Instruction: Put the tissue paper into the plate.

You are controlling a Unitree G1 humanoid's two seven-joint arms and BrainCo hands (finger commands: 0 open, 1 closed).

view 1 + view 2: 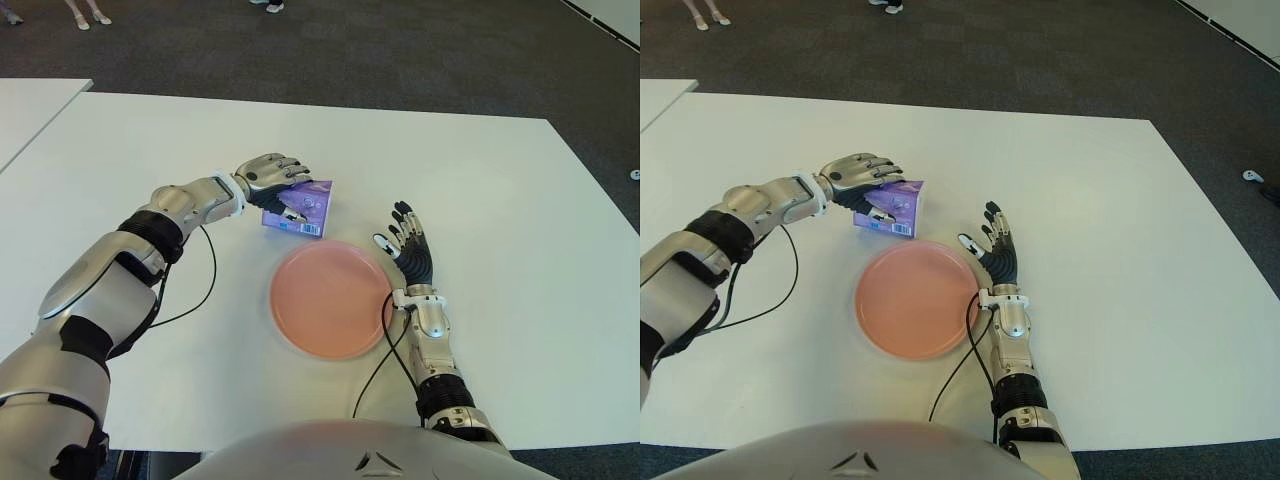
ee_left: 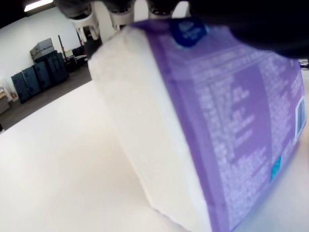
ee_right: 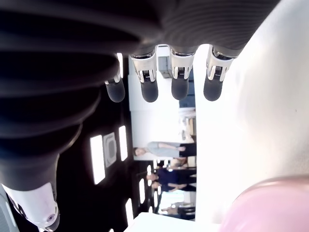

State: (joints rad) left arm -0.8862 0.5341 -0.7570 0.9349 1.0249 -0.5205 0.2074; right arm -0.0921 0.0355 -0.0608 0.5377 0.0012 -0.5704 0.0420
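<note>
The tissue paper is a purple-and-white pack (image 1: 310, 207) just beyond the far rim of the pink plate (image 1: 330, 300). My left hand (image 1: 284, 190) is open over the pack's top and left side, not yet gripping it. The pack stands upright. The left wrist view shows the tissue pack (image 2: 217, 121) close up, its white side and purple face filling the picture, with fingertips (image 2: 84, 17) over its top. My right hand (image 1: 405, 243) shows beside the plate's right rim, fingers (image 3: 178, 87) spread and holding nothing. The plate holds nothing.
The white table (image 1: 500, 200) reaches to the right and the far side. A second white table (image 1: 30, 110) stands at the left. Black cables (image 1: 205, 270) trail from both forearms across the tabletop. Dark carpet and people's feet (image 1: 85, 18) lie beyond the far edge.
</note>
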